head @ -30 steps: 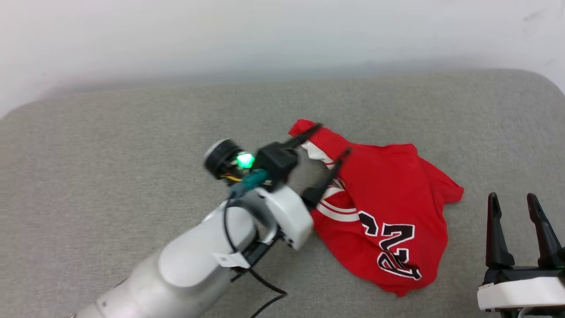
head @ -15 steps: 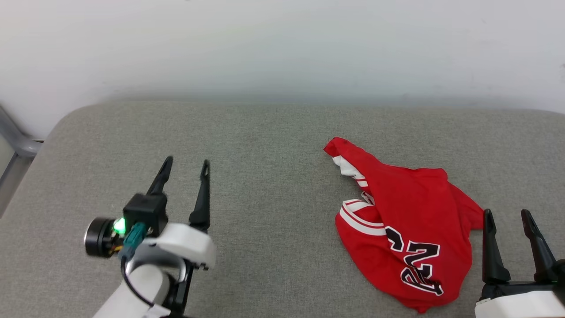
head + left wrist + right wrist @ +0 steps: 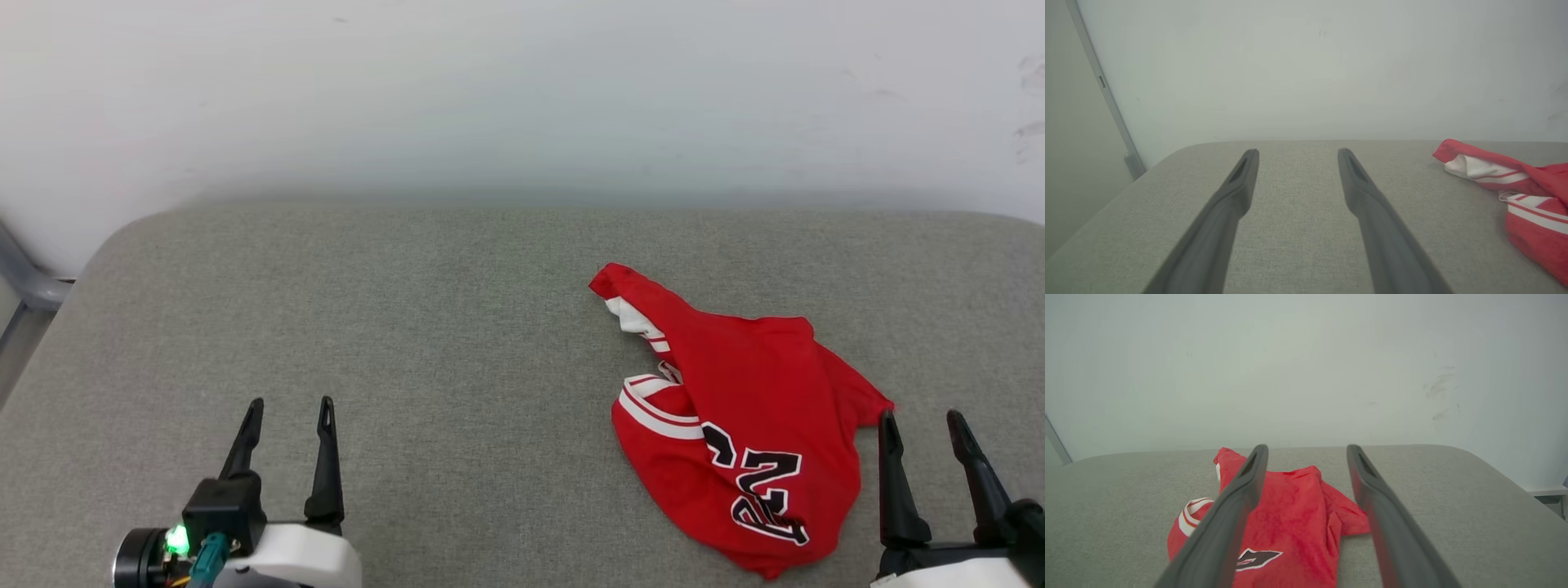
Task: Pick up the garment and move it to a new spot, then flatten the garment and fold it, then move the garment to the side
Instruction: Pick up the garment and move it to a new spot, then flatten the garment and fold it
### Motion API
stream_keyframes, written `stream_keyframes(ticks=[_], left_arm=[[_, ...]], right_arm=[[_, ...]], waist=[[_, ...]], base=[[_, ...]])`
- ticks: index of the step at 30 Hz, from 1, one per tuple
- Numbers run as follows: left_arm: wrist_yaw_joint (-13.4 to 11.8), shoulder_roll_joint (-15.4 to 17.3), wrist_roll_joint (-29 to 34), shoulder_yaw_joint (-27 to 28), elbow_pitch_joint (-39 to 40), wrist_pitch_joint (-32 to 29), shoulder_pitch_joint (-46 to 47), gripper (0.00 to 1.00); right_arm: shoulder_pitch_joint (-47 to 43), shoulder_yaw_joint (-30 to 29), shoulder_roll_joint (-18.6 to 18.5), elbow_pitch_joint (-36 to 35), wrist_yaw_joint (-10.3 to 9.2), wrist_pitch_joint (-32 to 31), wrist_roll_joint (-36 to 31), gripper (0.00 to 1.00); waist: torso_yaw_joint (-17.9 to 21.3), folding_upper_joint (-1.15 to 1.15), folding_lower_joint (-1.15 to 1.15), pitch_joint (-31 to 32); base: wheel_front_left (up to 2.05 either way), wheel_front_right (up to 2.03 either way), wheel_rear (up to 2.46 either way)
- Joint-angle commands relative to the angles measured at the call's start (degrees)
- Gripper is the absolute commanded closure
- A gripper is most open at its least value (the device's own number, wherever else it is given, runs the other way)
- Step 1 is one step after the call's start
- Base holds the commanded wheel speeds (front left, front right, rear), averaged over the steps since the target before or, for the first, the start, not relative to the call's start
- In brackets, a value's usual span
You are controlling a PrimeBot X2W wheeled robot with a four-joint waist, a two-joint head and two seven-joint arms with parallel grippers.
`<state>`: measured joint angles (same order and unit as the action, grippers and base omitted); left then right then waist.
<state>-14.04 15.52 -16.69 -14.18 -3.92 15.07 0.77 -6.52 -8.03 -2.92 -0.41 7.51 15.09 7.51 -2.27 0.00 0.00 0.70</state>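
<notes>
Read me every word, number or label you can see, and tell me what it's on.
"23": black with white outline, on the red shirt, seen upside down, the 3 partly folded under.
Black letters next to it: too crumpled to read.
No other text is readable.

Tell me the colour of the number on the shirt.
The number is black, outlined white, on the red shirt; head view shows it best.

1. A grey woven-fabric tabletop [image 3: 457, 343] with rounded corners spreads across the head view.
2. Behind it stands a plain white wall [image 3: 522, 98], evenly and softly lit.
3. Dark scuff marks [image 3: 1435, 388] smudge the wall in the right wrist view.
4. A slim grey metal post [image 3: 1105, 90] runs up the wall beyond the tabletop's left corner.
</notes>
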Motion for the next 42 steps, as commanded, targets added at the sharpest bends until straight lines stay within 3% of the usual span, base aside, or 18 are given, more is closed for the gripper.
stream_keyframes(ticks=[1, 13, 21, 42], left_arm=[[1.06, -0.85, 1.31, 1.49, 0.37, 0.14, -1.51, 0.0], [8.52, -6.61, 6.69, 7.54, 0.45, 0.15, -5.66, 0.0], [12.11, -9.03, 9.05, 10.81, 0.08, 0.15, -6.12, 0.0], [16.47, -11.92, 12.02, 15.03, -1.56, 0.15, -5.35, 0.0]], right_arm=[[-1.02, 0.19, 0.08, 0.12, -0.04, 0.13, 0.11, 0.0], [-3.44, 1.93, 0.08, 0.82, -0.04, 0.12, 0.41, 0.0], [-4.02, 2.56, 0.08, 1.16, -0.04, 0.12, 0.51, 0.0], [-3.87, 2.58, 0.08, 1.78, -0.04, 0.12, 0.34, 0.0]], waist=[[0.22, 0.0, 0.0, 0.15], [0.77, 0.0, 0.0, 0.93], [0.87, 0.0, 0.0, 0.95], [0.69, 0.0, 0.0, 0.84]], base=[[0.0, 0.0, 0.0], [0.0, 0.0, 0.0], [0.0, 0.0, 0.0], [0.0, 0.0, 0.0]])
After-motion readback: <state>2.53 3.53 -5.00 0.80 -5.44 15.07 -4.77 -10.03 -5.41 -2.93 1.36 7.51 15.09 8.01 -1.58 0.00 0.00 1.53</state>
